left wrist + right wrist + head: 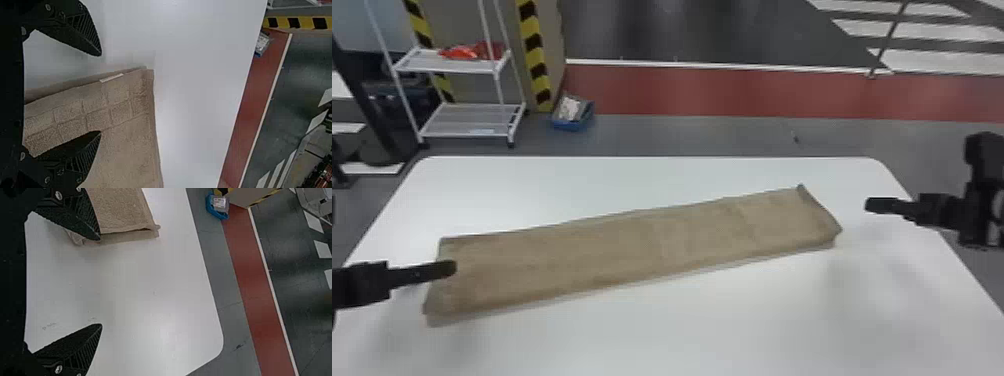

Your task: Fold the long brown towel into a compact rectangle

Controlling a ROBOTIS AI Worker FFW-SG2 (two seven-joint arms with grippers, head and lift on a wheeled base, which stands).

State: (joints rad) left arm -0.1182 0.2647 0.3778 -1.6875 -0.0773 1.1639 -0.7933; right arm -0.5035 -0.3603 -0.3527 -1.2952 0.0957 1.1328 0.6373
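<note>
1. White table (682, 330): near part is bare surface in the head view.
2. Left gripper (455, 268): over the towel's left end, coming in from the left. The left wrist view has its fingers spread, nothing pinched: one over the towel, the other past its edge above the table. Can't tell if the lower one touches cloth.
3. Brown towel (632, 250): flat on the table, one long narrow strip, not compact. Runs at a slant, left end nearer, right end farther. Layers show along its edges. Left end has a pale tag (111, 78) by one edge and a woven grid band (92, 109). Right end has a slightly raised rim.
4. Right gripper (867, 204): off the towel's right end, near it, over the table's right side. Fingers wide apart in the right wrist view, holding nothing.
5. Table's far edge: straight, rounded corners, past the towel.
6. Grey floor (682, 135) behind it. White two-shelf rack (467, 120) at left, red-orange stuff (464, 52) on its upper shelf.
7. Blue bin (572, 125) on the floor right of the rack, pale item inside, just beside a yellow-black striped post (534, 50).
8. Beyond: red floor strip (732, 95), white line, dark floor (682, 35), white stripes (922, 32) at far right.
</note>
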